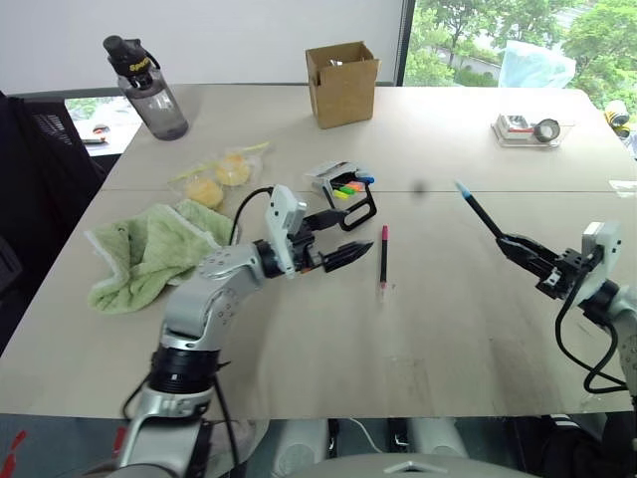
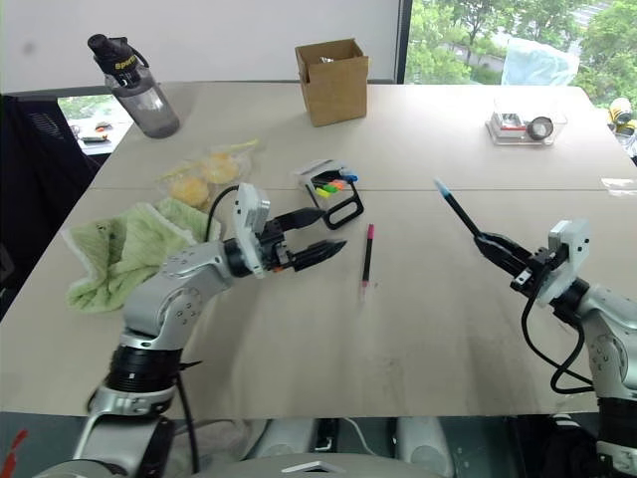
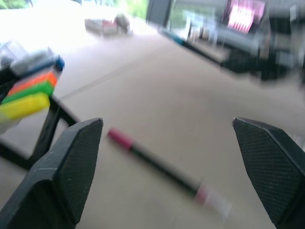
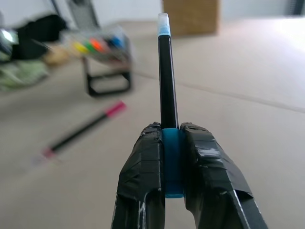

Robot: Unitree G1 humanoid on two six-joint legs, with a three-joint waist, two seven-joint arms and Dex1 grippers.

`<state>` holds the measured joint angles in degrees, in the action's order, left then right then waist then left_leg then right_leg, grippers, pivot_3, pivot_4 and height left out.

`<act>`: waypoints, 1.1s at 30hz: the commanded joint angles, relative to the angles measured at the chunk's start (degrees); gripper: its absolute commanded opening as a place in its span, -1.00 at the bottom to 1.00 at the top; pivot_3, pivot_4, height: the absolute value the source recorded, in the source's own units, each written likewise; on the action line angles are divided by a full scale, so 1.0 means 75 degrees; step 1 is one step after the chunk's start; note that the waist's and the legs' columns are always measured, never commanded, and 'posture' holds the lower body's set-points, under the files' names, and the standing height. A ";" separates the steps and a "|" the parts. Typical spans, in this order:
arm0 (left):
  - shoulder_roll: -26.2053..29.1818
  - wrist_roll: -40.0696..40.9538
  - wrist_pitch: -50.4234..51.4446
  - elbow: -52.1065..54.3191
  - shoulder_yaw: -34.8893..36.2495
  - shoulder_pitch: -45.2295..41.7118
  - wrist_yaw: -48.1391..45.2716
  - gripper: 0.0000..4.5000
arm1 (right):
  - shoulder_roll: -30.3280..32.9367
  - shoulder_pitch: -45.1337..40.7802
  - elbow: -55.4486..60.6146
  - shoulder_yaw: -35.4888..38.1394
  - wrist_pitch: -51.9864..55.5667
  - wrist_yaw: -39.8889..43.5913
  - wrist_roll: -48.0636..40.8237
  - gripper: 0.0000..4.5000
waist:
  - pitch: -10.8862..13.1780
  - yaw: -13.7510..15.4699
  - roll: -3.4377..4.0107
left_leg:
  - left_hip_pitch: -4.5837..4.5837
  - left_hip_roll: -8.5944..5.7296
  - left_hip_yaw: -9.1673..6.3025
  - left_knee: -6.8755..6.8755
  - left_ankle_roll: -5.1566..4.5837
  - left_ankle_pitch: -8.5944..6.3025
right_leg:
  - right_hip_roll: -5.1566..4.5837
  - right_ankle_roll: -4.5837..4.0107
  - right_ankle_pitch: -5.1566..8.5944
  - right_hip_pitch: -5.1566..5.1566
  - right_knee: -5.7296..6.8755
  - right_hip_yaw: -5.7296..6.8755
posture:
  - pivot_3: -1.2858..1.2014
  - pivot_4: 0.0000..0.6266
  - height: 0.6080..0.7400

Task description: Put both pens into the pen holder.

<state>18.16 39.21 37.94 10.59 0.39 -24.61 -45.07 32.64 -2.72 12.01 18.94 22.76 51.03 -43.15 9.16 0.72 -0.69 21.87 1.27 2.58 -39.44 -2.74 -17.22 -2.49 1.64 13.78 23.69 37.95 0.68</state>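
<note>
Table: I see pale, matte wood. Crumpled green towel at its left edge. Brown cardboard box at the back. Holder: black loop frame, bright markers inside. My left gripper, fingers wide, hovers beside the pink pen lying flat. Right gripper pinches the blue pen, raised.
</note>
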 commanded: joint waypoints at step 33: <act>-0.1515 0.2733 0.1347 -0.0798 0.0744 -0.1263 0.0533 -1.00 | -0.0214 0.0407 0.3206 -0.0862 0.1824 -0.2108 -0.2763 0.21 | 0.0000 -0.0002 -0.0002 | 0.0004 -0.0012 0.0002 -0.0002 0.0005 0.0004 | 0.0054 -0.0001 0.0002 -0.0001 -0.0013 -0.0008 | 0.03 -0.52 0.93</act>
<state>6.36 60.42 49.17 3.96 6.14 -33.57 -41.07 30.47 -0.45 33.90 11.66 37.25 35.69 -64.39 9.16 0.71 -0.70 21.90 1.19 2.59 -39.45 -2.70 -17.19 -2.09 1.63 13.79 23.68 37.85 0.62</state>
